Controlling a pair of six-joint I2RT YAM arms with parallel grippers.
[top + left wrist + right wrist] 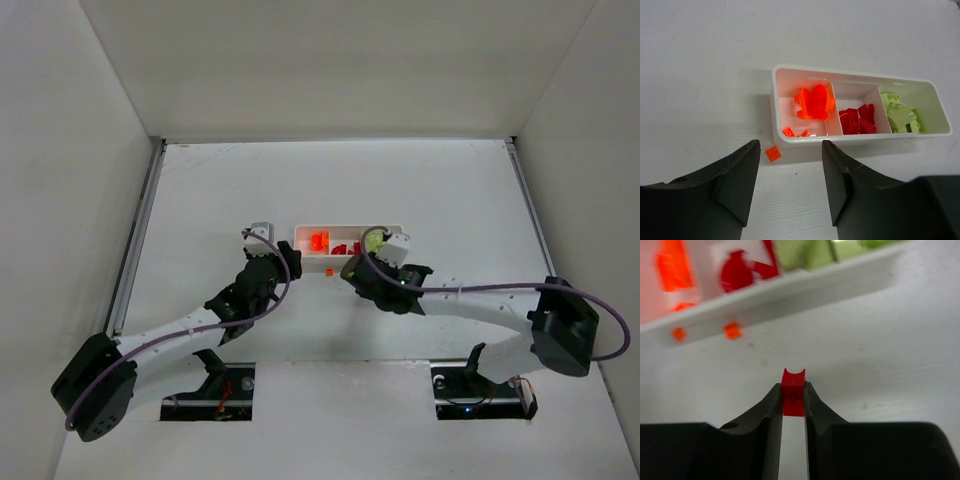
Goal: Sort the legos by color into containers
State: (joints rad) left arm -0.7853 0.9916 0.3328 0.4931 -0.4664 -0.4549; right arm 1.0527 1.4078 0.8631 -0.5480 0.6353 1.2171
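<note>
This is looking like a robotics lab test cell. Plain white walls are closing in a white table on 3 sides, metal rails are running along its left and right edges, 2 robot arms are sitting bolted at the near edge, purple cables are looping along them, and small lights are glowing on electronics in 2 cut-outs by their bases.
</note>
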